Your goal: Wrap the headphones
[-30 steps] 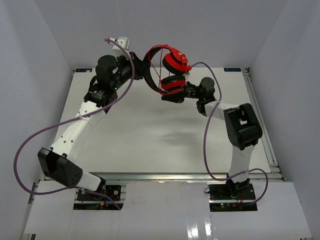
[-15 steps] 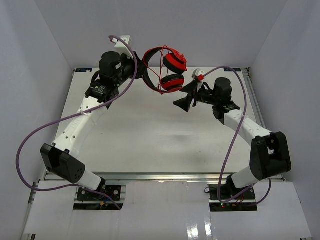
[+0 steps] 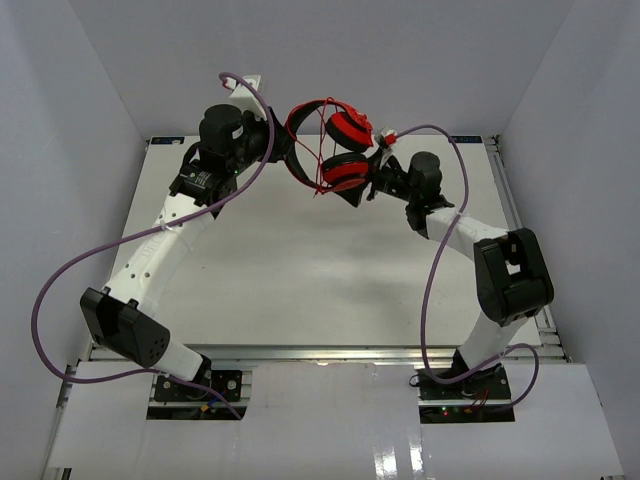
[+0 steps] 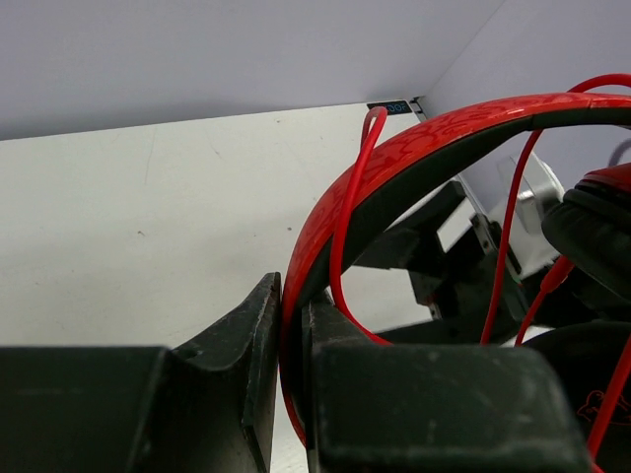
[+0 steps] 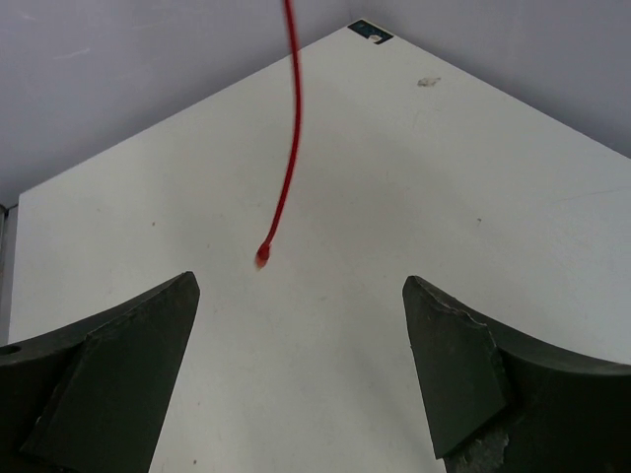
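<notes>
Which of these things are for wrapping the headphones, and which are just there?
For the job:
- headphones, gripped at the headband by the shut left gripper
- red cable, its end dangling
- right gripper, open

Just there:
- purple cables
- table

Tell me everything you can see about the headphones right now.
The headphones are small, plastic-looking, held above the far edge of the table. The left hand is shut on the red-and-black headband. Two round red ear cups with black pads sit close together. Thin red cable loops across the band; its end dangles free ahead of the open right hand.
</notes>
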You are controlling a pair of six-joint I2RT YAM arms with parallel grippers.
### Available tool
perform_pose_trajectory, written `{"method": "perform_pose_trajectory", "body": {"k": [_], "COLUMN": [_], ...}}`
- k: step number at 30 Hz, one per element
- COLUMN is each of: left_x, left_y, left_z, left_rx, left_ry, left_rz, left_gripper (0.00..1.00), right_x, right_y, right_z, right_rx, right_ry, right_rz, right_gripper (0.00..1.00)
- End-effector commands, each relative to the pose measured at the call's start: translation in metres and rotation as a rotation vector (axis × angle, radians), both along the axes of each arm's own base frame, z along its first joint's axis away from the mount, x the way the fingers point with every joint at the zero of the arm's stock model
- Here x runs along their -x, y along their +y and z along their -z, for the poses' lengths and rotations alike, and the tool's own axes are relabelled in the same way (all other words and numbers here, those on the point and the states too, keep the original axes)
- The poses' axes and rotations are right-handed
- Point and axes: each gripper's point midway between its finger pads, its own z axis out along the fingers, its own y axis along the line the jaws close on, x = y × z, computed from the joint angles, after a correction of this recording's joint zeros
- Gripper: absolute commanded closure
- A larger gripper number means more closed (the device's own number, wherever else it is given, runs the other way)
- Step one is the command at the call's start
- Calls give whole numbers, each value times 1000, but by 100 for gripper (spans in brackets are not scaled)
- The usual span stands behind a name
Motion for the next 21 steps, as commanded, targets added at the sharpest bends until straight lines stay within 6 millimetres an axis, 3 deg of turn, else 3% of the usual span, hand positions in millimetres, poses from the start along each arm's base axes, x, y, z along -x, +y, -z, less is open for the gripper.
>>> {"method": "perform_pose_trajectory", "body": {"k": [1, 7, 9, 12, 18, 21], "left_x": [21, 20, 20, 20, 22, 22], "left_y": [2, 1, 0, 0, 3, 4], "left_z": [-47, -43, -42, -45, -46, -46], "left_rx": [99, 103, 106, 109, 104, 101], "left_ry": [-75, -62, -58, -63, -69, -71], "left_rz": [24, 25, 27, 28, 18, 11], "left_gripper": [100, 100, 100, 100, 100, 100], "right_x": [-51, -45, -48, -52, -48, -46], "right_y": [15, 43, 51, 60, 73, 73], "right_z": [-43, -61, -53, -47, -42, -41], "right_rx": [-85, -152, -155, -177, -197, -187], "right_ry": [20, 36, 70, 137, 193, 176], "right_rz": [104, -18, -33, -74, -143, -158], "right_gripper": [9, 2, 2, 18, 41, 64]}}
